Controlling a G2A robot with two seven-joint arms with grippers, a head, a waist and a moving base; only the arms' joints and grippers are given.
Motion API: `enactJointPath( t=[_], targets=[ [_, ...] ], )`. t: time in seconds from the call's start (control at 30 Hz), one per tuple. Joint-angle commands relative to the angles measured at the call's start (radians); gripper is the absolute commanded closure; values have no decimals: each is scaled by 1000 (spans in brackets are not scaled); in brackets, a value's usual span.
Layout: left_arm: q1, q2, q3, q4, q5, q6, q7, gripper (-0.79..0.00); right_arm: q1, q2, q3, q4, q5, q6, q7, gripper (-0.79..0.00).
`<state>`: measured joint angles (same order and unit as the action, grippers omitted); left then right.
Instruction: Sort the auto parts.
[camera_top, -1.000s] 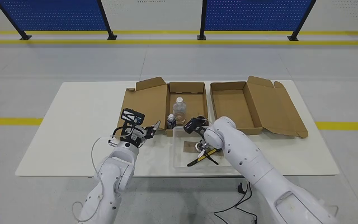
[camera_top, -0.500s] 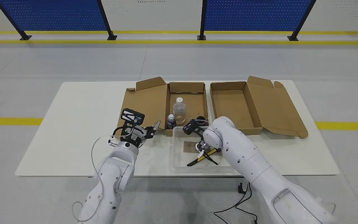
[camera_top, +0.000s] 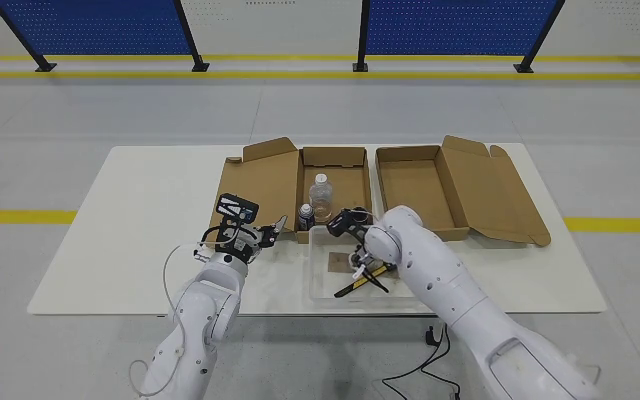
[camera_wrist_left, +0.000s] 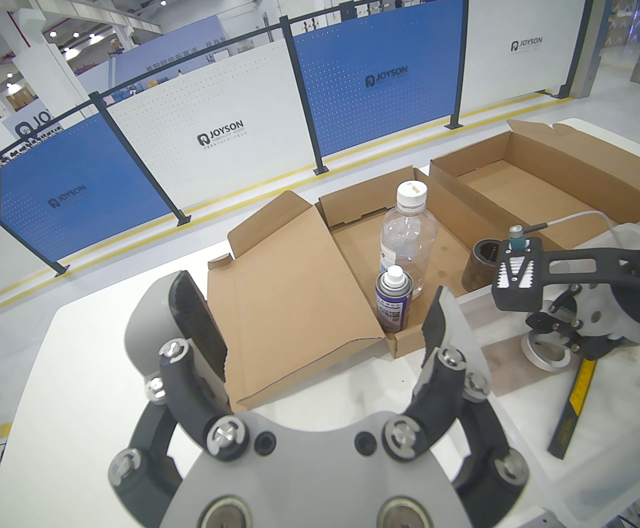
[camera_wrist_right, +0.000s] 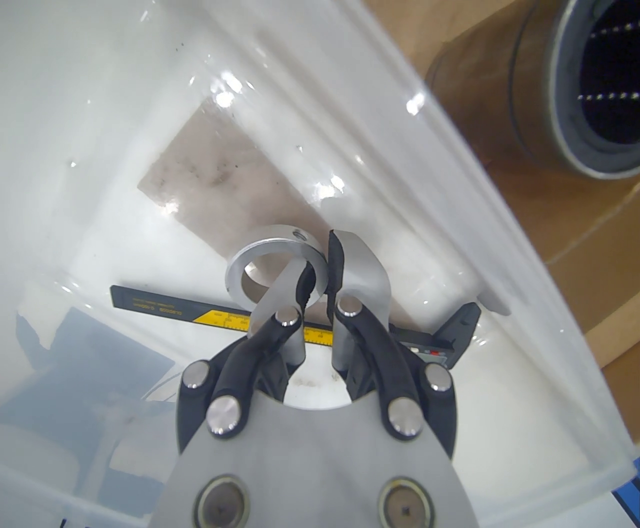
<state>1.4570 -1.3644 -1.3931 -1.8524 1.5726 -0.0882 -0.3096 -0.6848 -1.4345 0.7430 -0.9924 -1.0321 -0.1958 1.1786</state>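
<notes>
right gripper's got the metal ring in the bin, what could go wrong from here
1. The right gripper pinches only one wall of the metal ring, at its fingertips, so the smooth ring could slip or swing when lifted.
2. The caliper lies right by the ring and may get nudged or dragged.
3. The wall of the clear bin stands close by, and the ring could clip it on the way out.

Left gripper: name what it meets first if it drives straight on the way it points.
That can't be told for sure; how high the left gripper sits is unclear, and so is whether it would meet or pass over the open flap and the nearer cardboard box.
</notes>
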Motion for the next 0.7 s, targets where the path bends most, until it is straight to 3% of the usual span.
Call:
enactJointPath(
  t=[0.0, 0.3, 0.67],
  targets=[
    [0, 0, 0, 0, 0, 0, 0, -785, -10, 8, 18, -28, -5, -3, -8, 0],
    [0, 0, 0, 0, 0, 0, 0, -785, -117, 59, 184, -148, 120, -57, -76, 0],
    [0, 0, 0, 0, 0, 0, 0, -785, -236, 101, 386, -192, 530, -219, -100, 0]
  ],
)
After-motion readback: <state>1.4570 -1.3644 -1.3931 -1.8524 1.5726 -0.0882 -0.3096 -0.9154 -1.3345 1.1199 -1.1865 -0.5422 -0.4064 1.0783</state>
